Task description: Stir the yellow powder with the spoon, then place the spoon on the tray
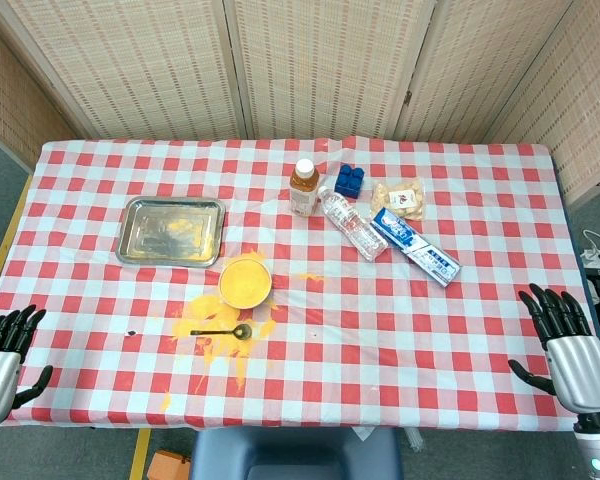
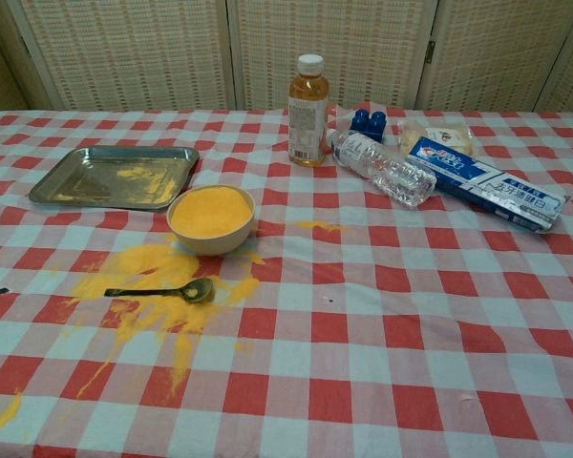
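Observation:
A white bowl of yellow powder (image 1: 245,280) (image 2: 210,215) stands left of the table's middle. Just in front of it a dark spoon (image 1: 223,332) (image 2: 162,291) lies flat on spilled yellow powder (image 1: 215,322) (image 2: 143,286), its bowl end to the right. The metal tray (image 1: 135,235) (image 2: 57,186), dusted with some powder, sits behind and left of the bowl. My left hand (image 1: 5,360) hovers open at the table's near left corner, far from the spoon. My right hand (image 1: 570,345) hangs open at the near right edge. Neither hand shows in the chest view.
Behind the bowl to the right stand an orange drink bottle (image 1: 302,188) (image 2: 307,110), a lying water bottle (image 1: 352,224) (image 2: 382,169), a toothpaste box (image 1: 415,247) (image 2: 487,188), blue blocks (image 1: 349,180) (image 2: 368,124) and a snack packet (image 1: 400,198). A small powder smear (image 2: 317,226) lies right of the bowl.

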Robot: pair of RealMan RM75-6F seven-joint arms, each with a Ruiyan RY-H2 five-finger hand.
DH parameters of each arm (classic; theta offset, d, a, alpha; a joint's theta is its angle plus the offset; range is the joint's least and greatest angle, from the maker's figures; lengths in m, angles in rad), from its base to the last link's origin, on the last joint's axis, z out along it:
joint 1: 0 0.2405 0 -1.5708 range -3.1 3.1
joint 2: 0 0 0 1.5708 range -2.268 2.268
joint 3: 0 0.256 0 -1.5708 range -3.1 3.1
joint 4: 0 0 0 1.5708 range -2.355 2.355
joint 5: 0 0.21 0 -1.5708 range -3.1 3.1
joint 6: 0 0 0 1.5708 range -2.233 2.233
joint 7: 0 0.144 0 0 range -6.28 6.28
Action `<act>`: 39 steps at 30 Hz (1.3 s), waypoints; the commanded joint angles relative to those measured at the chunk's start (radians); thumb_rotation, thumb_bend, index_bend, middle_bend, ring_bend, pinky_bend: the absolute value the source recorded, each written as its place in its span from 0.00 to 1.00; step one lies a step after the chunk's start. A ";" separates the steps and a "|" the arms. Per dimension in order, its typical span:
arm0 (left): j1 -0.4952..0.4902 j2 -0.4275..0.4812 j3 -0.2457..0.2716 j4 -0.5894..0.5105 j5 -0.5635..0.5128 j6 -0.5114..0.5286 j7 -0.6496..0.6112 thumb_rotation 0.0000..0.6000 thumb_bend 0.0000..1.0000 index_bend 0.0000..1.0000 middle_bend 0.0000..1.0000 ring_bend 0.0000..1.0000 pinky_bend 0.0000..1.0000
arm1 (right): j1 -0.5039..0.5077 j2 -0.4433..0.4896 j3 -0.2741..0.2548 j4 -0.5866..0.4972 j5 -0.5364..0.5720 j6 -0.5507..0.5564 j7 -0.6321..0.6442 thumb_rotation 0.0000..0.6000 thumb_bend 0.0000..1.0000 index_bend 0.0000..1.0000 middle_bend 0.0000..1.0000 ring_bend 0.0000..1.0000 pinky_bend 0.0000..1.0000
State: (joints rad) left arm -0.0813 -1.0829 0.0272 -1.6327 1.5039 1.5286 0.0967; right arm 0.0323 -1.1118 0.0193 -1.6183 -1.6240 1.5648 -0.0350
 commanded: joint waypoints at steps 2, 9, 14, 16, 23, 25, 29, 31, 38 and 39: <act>-0.002 -0.004 0.002 -0.007 0.005 -0.014 0.016 1.00 0.39 0.00 0.00 0.00 0.10 | 0.000 0.000 -0.001 0.000 -0.003 0.001 -0.001 1.00 0.06 0.00 0.00 0.00 0.00; -0.016 -0.101 -0.007 0.022 0.071 0.001 0.062 1.00 0.39 0.04 0.45 0.36 0.59 | -0.007 0.000 0.000 -0.004 -0.006 0.016 -0.001 1.00 0.06 0.00 0.00 0.00 0.00; -0.044 -0.210 -0.038 -0.026 0.026 -0.053 0.003 1.00 0.40 0.33 1.00 0.99 1.00 | -0.003 -0.001 0.002 -0.002 0.000 0.005 -0.005 1.00 0.06 0.00 0.00 0.00 0.00; -0.069 -0.229 -0.046 -0.020 0.014 -0.095 0.056 1.00 0.42 0.40 1.00 1.00 1.00 | -0.001 -0.002 0.001 -0.002 0.003 -0.003 -0.008 1.00 0.06 0.00 0.00 0.00 0.00; -0.181 -0.324 -0.096 -0.055 -0.098 -0.277 0.262 1.00 0.42 0.45 1.00 1.00 1.00 | 0.006 -0.004 0.003 -0.005 0.018 -0.024 -0.021 1.00 0.06 0.00 0.00 0.00 0.00; -0.209 -0.348 -0.104 -0.053 -0.120 -0.315 0.295 1.00 0.42 0.44 1.00 1.00 1.00 | 0.007 -0.003 0.005 -0.005 0.022 -0.027 -0.020 1.00 0.06 0.00 0.00 0.00 0.00; -0.262 -0.405 -0.125 -0.031 -0.168 -0.378 0.345 1.00 0.41 0.41 1.00 1.00 1.00 | 0.010 -0.001 0.007 -0.004 0.031 -0.035 -0.016 1.00 0.06 0.00 0.00 0.00 0.00; -0.279 -0.441 -0.135 0.003 -0.170 -0.377 0.368 1.00 0.41 0.41 1.00 1.00 1.00 | 0.011 0.001 0.008 -0.005 0.034 -0.038 -0.013 1.00 0.06 0.00 0.00 0.00 0.00; -0.319 -0.554 -0.142 0.109 -0.158 -0.358 0.408 1.00 0.42 0.39 1.00 1.00 1.00 | 0.013 0.006 0.013 -0.004 0.049 -0.045 -0.003 1.00 0.06 0.00 0.00 0.00 0.00; -0.324 -0.565 -0.142 0.121 -0.159 -0.359 0.412 1.00 0.42 0.39 1.00 1.00 1.00 | 0.014 0.006 0.013 -0.004 0.050 -0.046 -0.003 1.00 0.06 0.00 0.00 0.00 0.00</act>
State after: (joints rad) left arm -0.3921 -1.6266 -0.1127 -1.5339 1.3436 1.1674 0.4967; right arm 0.0458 -1.1060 0.0321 -1.6222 -1.5739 1.5183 -0.0376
